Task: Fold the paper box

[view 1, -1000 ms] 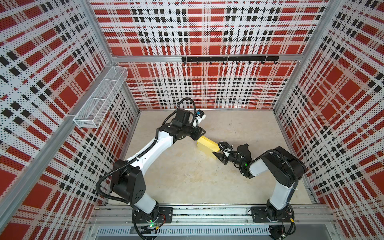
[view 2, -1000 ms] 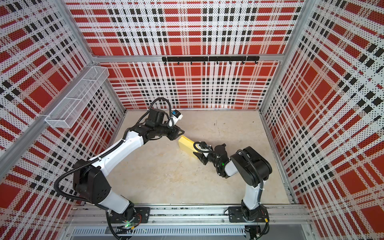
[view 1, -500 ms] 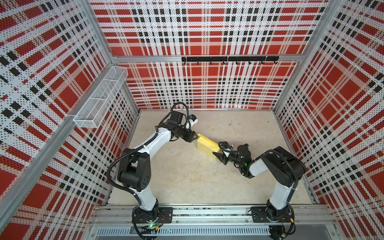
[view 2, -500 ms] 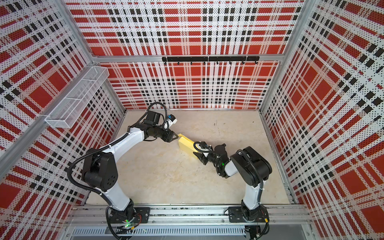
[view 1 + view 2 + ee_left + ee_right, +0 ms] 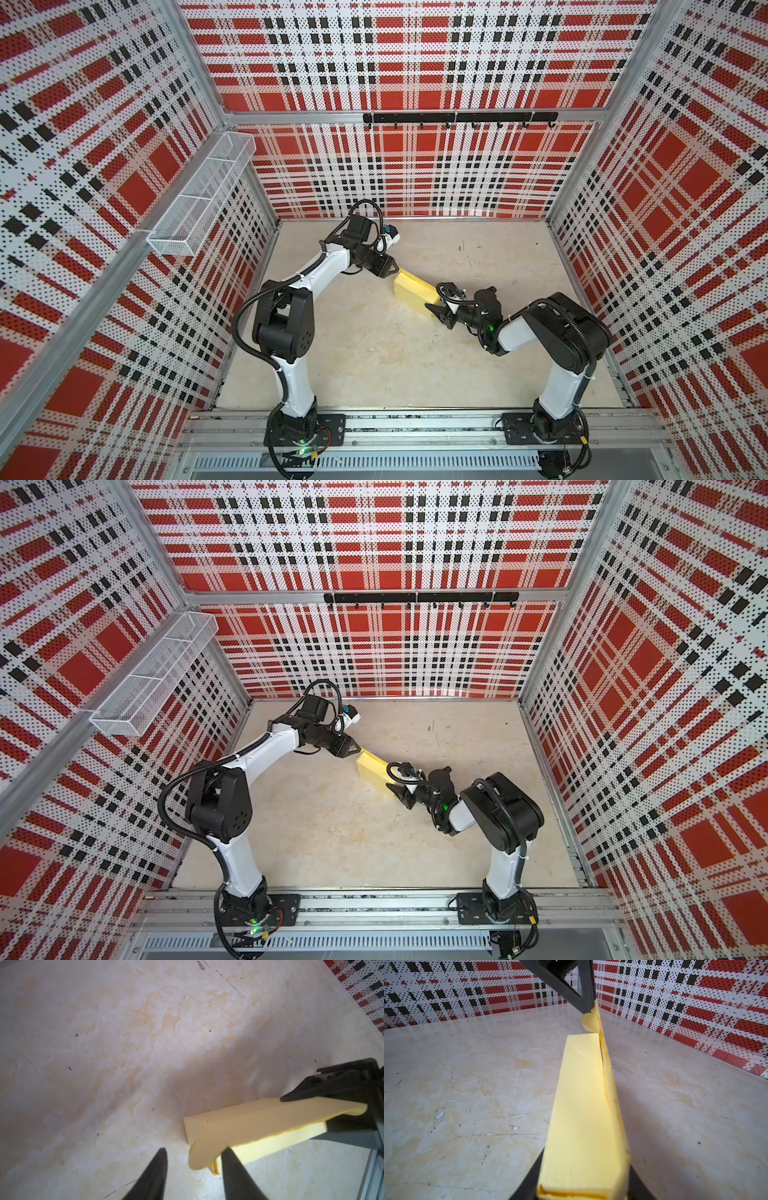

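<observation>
A: Left end first. The left gripper is at the end of the paper box that points to the back-left corner of the table. Jaws part-way apart, nothing clamped. One finger touches the rounded tab; the other stands clear of it.
B: Box position?
A: Near the table's middle, slantwise, long flap not tucked in. Cannot tell whether it rests on the table or hangs just above.
B: Right end?
A: The right gripper is clamped across the narrow end toward the table's front right.
B: Handling estimate: thin card, very light, springy at the folds, easily crushed. A hairline crease shows on one face. Hold by the folded ends, as the right gripper does. Push the tab close to its fold rather than pinching the loose edge
</observation>
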Robot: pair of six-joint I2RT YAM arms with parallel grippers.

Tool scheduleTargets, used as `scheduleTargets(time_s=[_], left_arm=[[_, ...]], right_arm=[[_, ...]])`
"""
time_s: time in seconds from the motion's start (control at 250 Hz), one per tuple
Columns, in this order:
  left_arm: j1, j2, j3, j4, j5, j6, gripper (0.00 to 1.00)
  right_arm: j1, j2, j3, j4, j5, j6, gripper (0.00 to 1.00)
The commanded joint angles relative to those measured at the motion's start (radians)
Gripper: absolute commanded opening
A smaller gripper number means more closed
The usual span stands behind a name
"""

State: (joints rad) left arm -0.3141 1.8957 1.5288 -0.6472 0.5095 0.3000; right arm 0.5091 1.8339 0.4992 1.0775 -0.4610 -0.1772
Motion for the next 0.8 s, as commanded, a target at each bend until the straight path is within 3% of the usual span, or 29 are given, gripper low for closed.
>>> scheduleTargets(time_s=[0.0, 0.136, 0.796], left_arm=[[-0.019, -0.003, 0.016, -0.032, 0.022, 0.004, 0.35], [-0.030, -0.047, -0.015, -0.006, 0.013, -0.031, 0.21], [-0.046, -0.064, -0.086, 0.032, -0.020, -0.075, 0.03]], right_arm=[[0.000, 0.018, 0.019, 0.001, -0.003, -0.022, 0.37], [-0.001, 0.018, 0.016, 0.002, -0.002, -0.026, 0.37], [-0.001, 0.030, 0.018, 0.012, -0.003, -0.022, 0.37]])
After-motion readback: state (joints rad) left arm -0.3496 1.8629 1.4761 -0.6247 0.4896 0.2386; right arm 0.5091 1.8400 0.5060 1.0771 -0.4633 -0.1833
